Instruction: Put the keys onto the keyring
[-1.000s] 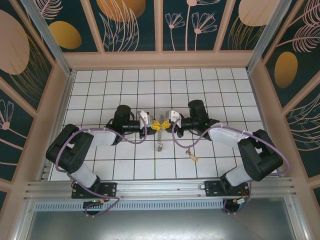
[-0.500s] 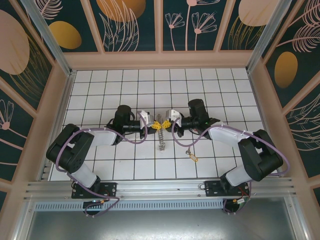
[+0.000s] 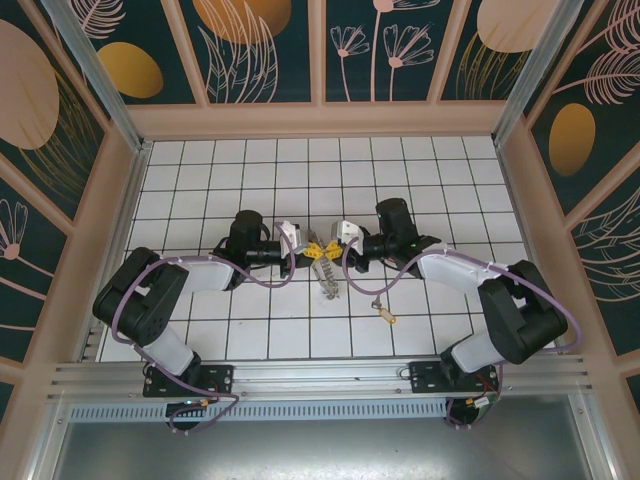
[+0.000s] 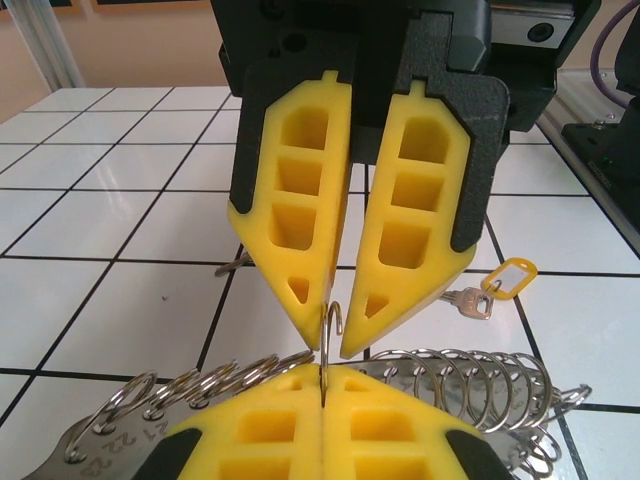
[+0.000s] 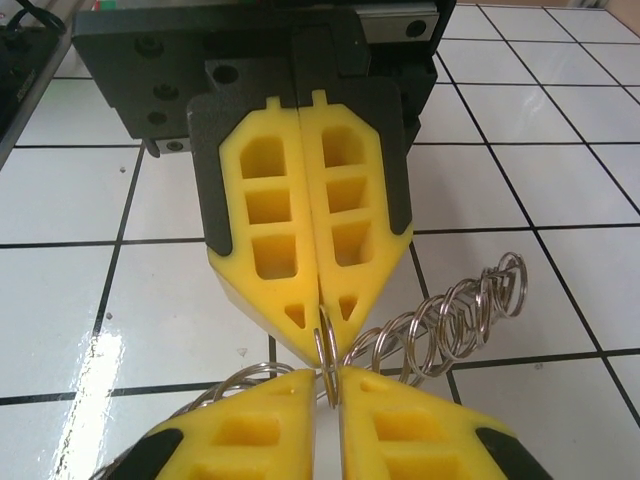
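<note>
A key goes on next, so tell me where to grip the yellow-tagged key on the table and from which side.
Grip the yellow tag of the key, down from above, closing across the tag's narrow width. The key lies flat on the table, so no side gives an edge, and the tag looks its broadest part.

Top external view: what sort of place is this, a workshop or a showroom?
Most likely a robot test booth: a white gridded tabletop, walled by dark panels printed with leaves and flowers, with a black-and-white jointed left arm and right arm bolted to a metal rail.
</note>
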Available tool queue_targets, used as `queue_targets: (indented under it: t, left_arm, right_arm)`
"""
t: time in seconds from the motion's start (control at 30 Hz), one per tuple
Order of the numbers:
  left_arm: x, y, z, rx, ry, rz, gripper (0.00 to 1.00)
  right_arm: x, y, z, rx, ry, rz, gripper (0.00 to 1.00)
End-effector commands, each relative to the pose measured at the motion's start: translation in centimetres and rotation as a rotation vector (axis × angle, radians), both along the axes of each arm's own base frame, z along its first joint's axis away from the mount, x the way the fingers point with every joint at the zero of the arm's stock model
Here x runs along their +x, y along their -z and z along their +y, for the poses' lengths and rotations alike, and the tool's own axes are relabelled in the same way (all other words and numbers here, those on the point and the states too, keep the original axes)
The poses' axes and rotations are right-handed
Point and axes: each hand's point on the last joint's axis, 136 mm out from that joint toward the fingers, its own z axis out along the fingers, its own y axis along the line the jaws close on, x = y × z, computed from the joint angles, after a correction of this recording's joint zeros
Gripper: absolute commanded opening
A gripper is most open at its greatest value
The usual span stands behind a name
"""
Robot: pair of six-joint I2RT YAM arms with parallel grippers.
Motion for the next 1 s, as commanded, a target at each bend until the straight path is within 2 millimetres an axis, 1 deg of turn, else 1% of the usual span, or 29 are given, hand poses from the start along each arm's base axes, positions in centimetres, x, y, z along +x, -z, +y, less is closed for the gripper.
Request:
queue_targets:
  t: [0.0,0.23,0.27,0.43,0.63,0.83,0.93,0.97]
  left_arm:
    - [0.0,-1.0,-0.5,-0.034,0.022,-0.049,0.00]
    - [-0.1,-0.9,-0.6,-0.032,0.035,-0.037,0.00]
    - [0.0,-0.8,-0.6,-0.030,0.035,-0.037,0.00]
    - [0.0,-0.6,-0.6,-0.018,0.038,-0.032,0.08]
    - [0.1,-0.6,-0.7,-0.016,0.039,-0.032,0.13]
    - [0.2,-0.6,-0.8,-0.016,0.038,-0.032,0.13]
    - [0.2,-0.6,-0.8,-0.015,0.037,-0.031,0.10]
    - [0.3,-0.6,-0.8,-0.015,0.036,-0.029,0.08]
  right_arm:
    - [-0.2,-1.1,0.2,0.005,-0.026,-0.049,0.14]
    - [-0.5,-2.0,0.6,0.052,-0.044,-0.036,0.00]
    - [-0.6,-2.1,0.7,0.057,-0.049,-0.033,0.00]
    - [-0.6,-2.3,0.7,0.066,-0.049,-0.027,0.00]
    - [-0.6,-2.5,0.8,0.074,-0.050,-0.018,0.00]
    - [-0.6,-2.6,0.9,0.076,-0.052,-0.014,0.00]
    - [-0.6,-2.5,0.9,0.074,-0.053,-0.009,0.00]
    - [-0.6,-2.5,0.9,0.073,-0.052,-0.008,0.00]
